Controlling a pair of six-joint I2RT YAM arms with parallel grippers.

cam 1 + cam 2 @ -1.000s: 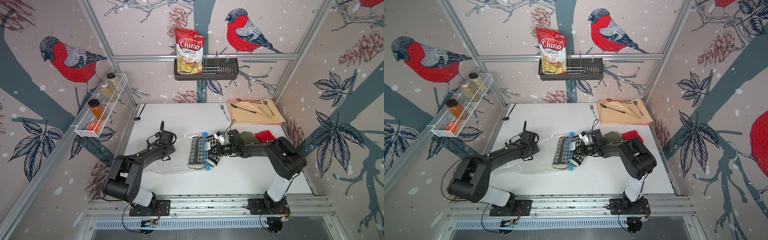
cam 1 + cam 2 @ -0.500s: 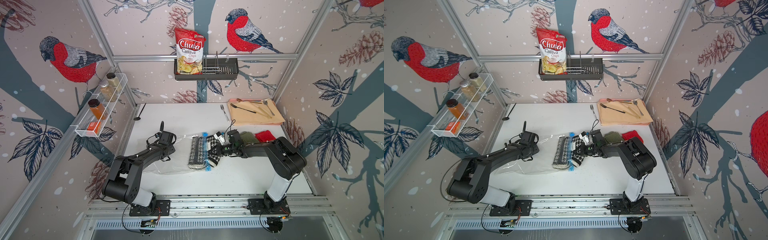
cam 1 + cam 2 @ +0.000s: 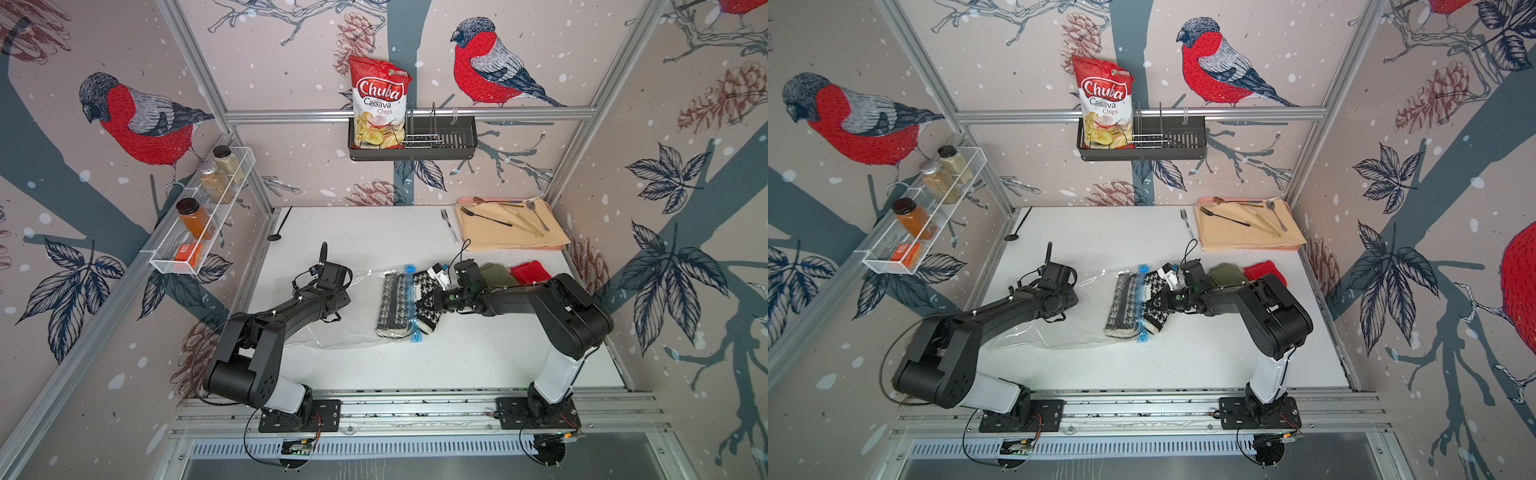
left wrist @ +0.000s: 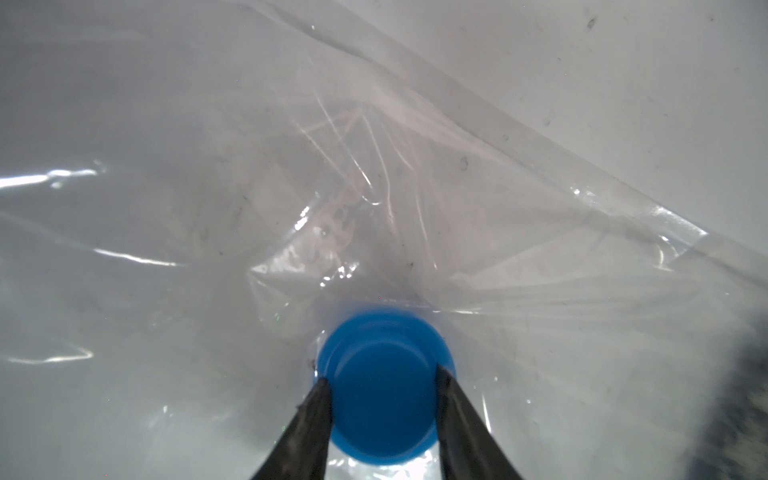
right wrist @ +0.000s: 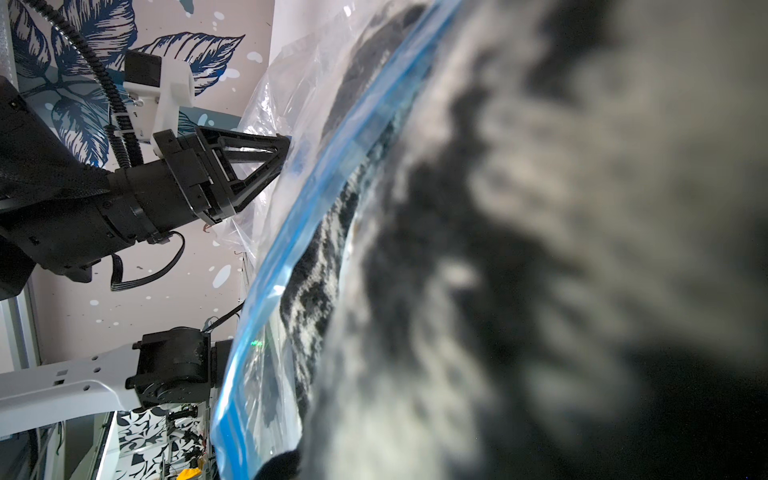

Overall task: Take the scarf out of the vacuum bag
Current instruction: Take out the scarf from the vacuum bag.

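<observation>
The clear vacuum bag [image 3: 353, 316] lies mid-table in both top views, its light-blue zip strip [image 3: 411, 299] facing right. The black-and-white scarf [image 3: 392, 307] is half inside, and its right end [image 3: 1156, 318] sticks out past the strip. My right gripper [image 3: 424, 301] is shut on that outer end; in the right wrist view the scarf [image 5: 540, 249] fills the frame and hides the fingers. My left gripper [image 4: 384, 378] grips the bag's round blue valve [image 4: 384, 349] from both sides, at the bag's left end [image 3: 1073, 301].
An olive knit piece [image 3: 496, 274] and a red knit piece [image 3: 530, 272] lie behind my right arm. A beige cloth with cutlery [image 3: 511, 232] sits at the back right, a fork [image 3: 449, 222] beside it. A black spoon [image 3: 278, 226] lies back left.
</observation>
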